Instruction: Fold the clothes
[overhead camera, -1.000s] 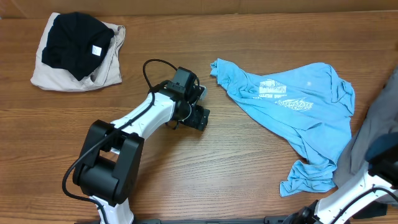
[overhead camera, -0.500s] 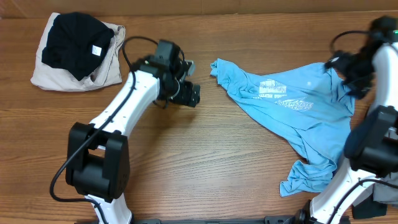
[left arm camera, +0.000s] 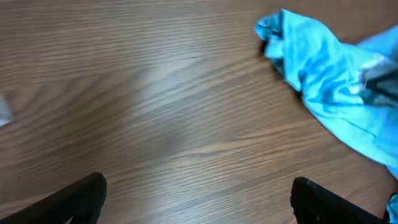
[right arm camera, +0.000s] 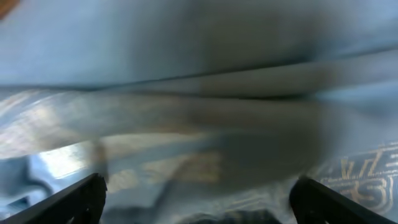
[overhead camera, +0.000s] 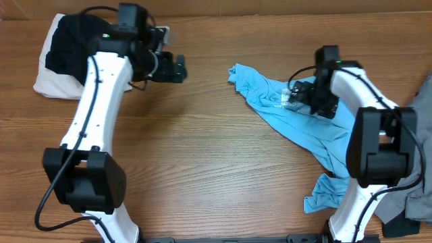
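A light blue T-shirt [overhead camera: 266, 101] lies crumpled and unfolded on the right half of the wooden table [overhead camera: 216, 162], its white print facing up. Its outline looks much as it did a second ago.

The right gripper [overhead camera: 302, 94], which half a second ago was at the table's far right edge, now sits over the print near the shirt's middle. Its wrist view is filled with blurred blue cloth. The fingers stand wide apart, and it cannot be told whether they touch the fabric.

The left gripper [overhead camera: 177, 68] has swung away from the shirt's left tip towards the far left. It is spread wide over bare wood and holds nothing, near a black garment [overhead camera: 67, 47] on a beige garment [overhead camera: 47, 84].

A grey garment [overhead camera: 422, 115] lies at the right edge.

Folding has likely not begun; the right arm seems set for a first grasp.
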Controlling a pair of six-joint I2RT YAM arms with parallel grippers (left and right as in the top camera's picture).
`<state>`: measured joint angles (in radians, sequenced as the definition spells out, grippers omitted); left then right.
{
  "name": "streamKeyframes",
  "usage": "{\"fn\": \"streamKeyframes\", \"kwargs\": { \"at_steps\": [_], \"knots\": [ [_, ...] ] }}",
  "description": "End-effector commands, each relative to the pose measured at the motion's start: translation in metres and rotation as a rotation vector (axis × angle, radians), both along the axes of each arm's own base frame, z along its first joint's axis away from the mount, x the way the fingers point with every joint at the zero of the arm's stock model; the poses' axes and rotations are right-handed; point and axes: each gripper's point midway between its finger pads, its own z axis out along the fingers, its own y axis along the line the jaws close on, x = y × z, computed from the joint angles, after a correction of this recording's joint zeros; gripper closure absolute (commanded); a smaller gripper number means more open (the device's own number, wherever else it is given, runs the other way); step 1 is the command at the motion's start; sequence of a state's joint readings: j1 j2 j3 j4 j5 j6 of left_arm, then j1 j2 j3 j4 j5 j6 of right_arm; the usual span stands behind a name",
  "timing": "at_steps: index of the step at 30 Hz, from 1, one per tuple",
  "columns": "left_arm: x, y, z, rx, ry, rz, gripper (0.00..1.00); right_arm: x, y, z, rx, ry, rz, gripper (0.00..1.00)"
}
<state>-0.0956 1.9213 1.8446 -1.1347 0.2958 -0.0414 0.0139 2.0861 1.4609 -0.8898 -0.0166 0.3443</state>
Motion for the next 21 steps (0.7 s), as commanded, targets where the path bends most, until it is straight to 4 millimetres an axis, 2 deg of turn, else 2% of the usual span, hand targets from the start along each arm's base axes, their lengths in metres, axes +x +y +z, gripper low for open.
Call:
{"fn": "streamKeyframes", "kwargs": {
  "at_steps": [1, 3, 7, 13, 17, 18, 21],
  "knots": [
    [0.003, 0.018, 0.005, 0.004, -0.008, -0.001, 0.03, -0.014, 0.041, -0.015, 0.035, 0.026, 0.099, 0.03],
    [0.001, 0.028, 0.003, 0.01, 0.004, 0.005, 0.03, -0.016, 0.062, -0.018, 0.035, 0.024, 0.186, 0.03],
    [-0.008, 0.056, -0.001, 0.028, 0.041, 0.025, 0.03, -0.031, 0.131, -0.019, 0.086, 0.011, 0.437, 0.03],
    [-0.011, 0.08, -0.002, 0.028, 0.06, 0.073, 0.03, -0.049, 0.194, -0.008, 0.119, -0.007, 0.627, 0.03],
    [-0.013, 0.091, -0.002, 0.028, 0.067, 0.098, 0.03, -0.059, 0.234, 0.018, 0.119, -0.021, 0.761, 0.03],
    [-0.013, 0.094, -0.003, 0.027, 0.068, 0.104, 0.03, -0.064, 0.254, 0.035, 0.122, -0.028, 0.806, 0.03],
    [-0.013, 0.094, -0.003, 0.031, 0.065, 0.094, 0.02, -0.079, 0.283, 0.057, 0.125, -0.036, 0.884, 0.02]
  ]
}}
